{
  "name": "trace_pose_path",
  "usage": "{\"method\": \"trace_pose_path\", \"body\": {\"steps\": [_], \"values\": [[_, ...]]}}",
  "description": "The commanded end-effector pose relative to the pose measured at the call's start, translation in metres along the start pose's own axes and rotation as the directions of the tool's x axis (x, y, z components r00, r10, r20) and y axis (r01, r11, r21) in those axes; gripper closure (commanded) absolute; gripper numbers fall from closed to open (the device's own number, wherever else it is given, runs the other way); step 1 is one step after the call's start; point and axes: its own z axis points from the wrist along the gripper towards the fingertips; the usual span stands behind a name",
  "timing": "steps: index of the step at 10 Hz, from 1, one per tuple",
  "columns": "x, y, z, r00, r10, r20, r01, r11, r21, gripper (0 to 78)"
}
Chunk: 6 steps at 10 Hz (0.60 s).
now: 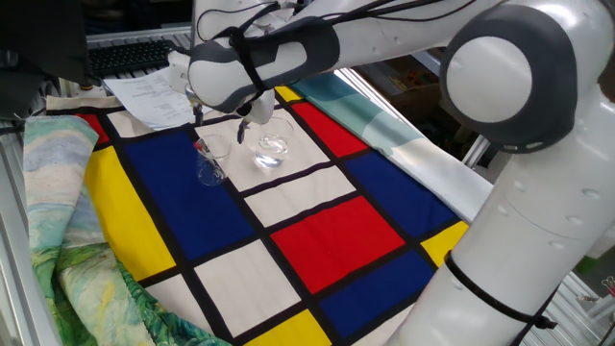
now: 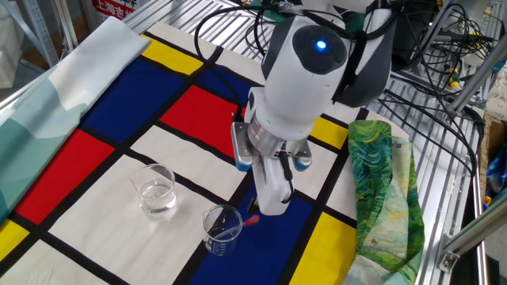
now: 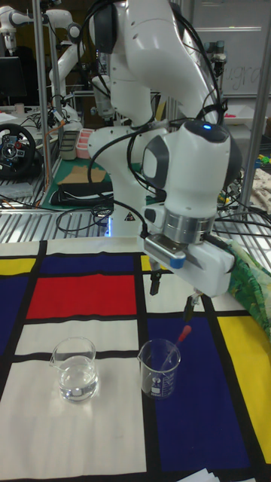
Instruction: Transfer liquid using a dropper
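Observation:
A small clear beaker stands on a blue square of the cloth. The dropper leans inside it, its red bulb sticking out over the rim on the right. The same beaker and dropper bulb show in one fixed view, and the bulb shows in the other. Left of the beaker, the rounder glass holds a little clear liquid. My gripper hangs open just above the beaker and the bulb, holding nothing.
The table is covered by a cloth of blue, red, yellow and white squares. A green patterned cloth lies bunched at one side. Papers lie beyond the beaker. Metal racking with cables runs past the table's edge.

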Motion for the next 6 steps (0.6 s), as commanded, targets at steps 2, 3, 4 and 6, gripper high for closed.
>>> {"method": "trace_pose_path", "body": {"steps": [2, 3, 4, 6], "values": [[-0.047, 0.011, 0.011, 0.999, 0.022, 0.040, -0.021, 0.999, -0.026, 0.1], [-0.074, 0.012, 0.014, 0.999, 0.020, 0.031, -0.019, 0.999, -0.031, 0.1], [-0.082, 0.012, 0.015, 0.999, 0.017, 0.032, -0.016, 0.999, -0.029, 0.1], [-0.116, 0.003, 0.021, 0.999, 0.000, 0.048, 0.001, 1.000, -0.028, 0.1]]}}
